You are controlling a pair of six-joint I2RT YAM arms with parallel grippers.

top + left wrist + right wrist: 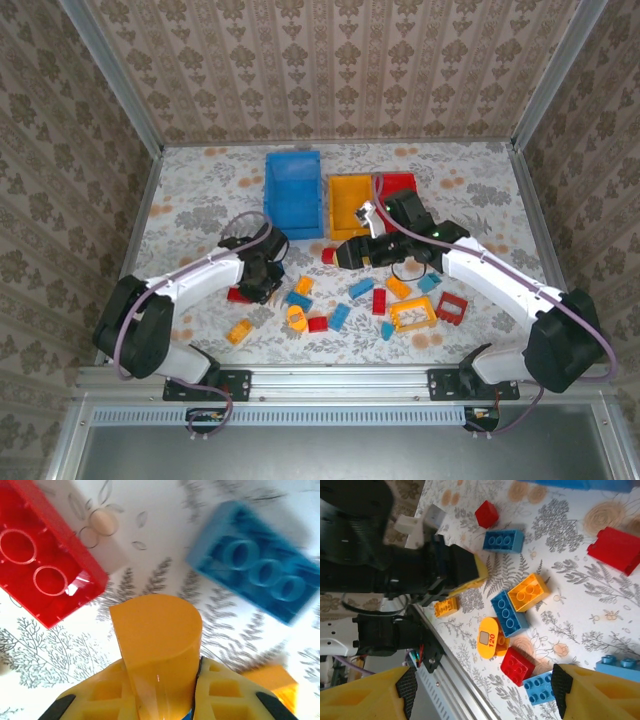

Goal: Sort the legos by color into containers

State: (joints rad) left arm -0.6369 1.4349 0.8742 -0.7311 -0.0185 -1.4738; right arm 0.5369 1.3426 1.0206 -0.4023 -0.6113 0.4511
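Table [190, 210] with 3 bins in a row at far middle, larger bin [293, 190] left, middle bin [347, 208], third bin [400, 182] right, legos [340, 316] scattered before them, left gripper [265, 287] at scatter's left, brick [155, 640] between its fingers, right gripper [345, 252] just before middle bin.

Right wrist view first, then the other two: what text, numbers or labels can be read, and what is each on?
"120": on the orange oval piece, reading sideways in the right wrist view.
Top view: the same piece is too small to read.
Left wrist view: no writing on the red brick, blue brick or orange brick.
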